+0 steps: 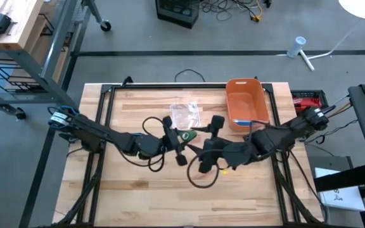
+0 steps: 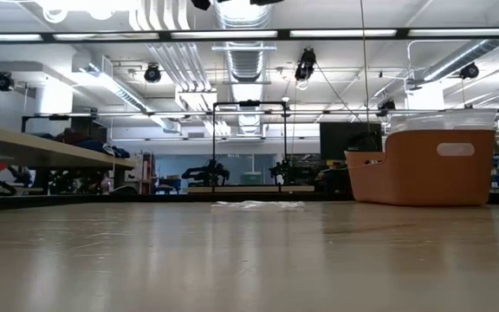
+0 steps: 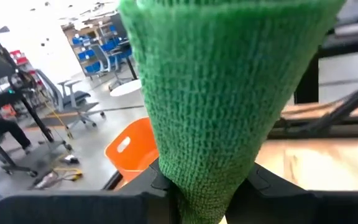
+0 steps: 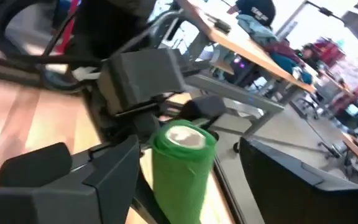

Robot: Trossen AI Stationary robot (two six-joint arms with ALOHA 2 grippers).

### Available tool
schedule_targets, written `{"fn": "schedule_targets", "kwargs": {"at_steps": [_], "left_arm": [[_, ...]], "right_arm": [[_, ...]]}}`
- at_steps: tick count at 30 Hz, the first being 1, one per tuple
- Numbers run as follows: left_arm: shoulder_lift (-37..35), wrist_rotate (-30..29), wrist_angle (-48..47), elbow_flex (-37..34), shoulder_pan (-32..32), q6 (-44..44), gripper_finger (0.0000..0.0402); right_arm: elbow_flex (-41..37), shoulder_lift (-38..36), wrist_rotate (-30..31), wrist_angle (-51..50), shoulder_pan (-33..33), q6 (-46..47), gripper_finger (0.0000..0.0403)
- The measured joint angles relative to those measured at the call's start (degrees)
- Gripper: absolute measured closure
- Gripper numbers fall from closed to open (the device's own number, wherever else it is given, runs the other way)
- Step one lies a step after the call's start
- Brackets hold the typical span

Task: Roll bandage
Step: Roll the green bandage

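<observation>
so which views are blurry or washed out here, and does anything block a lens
Left wrist view: the green bandage fills most of the frame, close and soft, with the room behind overexposed. Right wrist view: smeared throughout, the bandage roll soft-edged. Low view: ceiling lights glare. High view: evenly lit and sharp.

From where I stand, no lettering, label, brand or number can be read on anything here; nothing is legible.

Orange bin + clear plastic wrapper on wood table.
</observation>
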Motion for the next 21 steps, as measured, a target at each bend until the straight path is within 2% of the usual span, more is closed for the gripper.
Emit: {"fn": "schedule_targets", "kwargs": {"at_steps": [4,9,12,16,21], "left_arm": [[0.54,-0.16,-0.43,-0.02,0.47,1.53,0.0327],[0.54,1.32,-2.84,-0.02,1.02,1.62,0.0327],[0.54,1.36,-4.16,-0.02,1.01,0.63,0.0327],[0.54,1.46,-5.69,-0.02,0.97,-0.34,0.0327],[0.68,4.39,-7.93,-0.02,0.89,-0.59,0.0327]], "right_arm": [[0.00,0.46,-3.02,-0.48,0.04,-4.02,0.0140],[0.00,0.38,-6.57,-0.72,-0.47,-8.22,0.0173],[0.00,0.38,-7.65,-1.71,-1.39,-8.60,0.0193],[-0.01,0.74,-13.36,-5.02,-2.45,-8.66,0.0214],[-0.02,1.41,-13.88,-8.01,-2.83,-8.14,0.0236]]}}
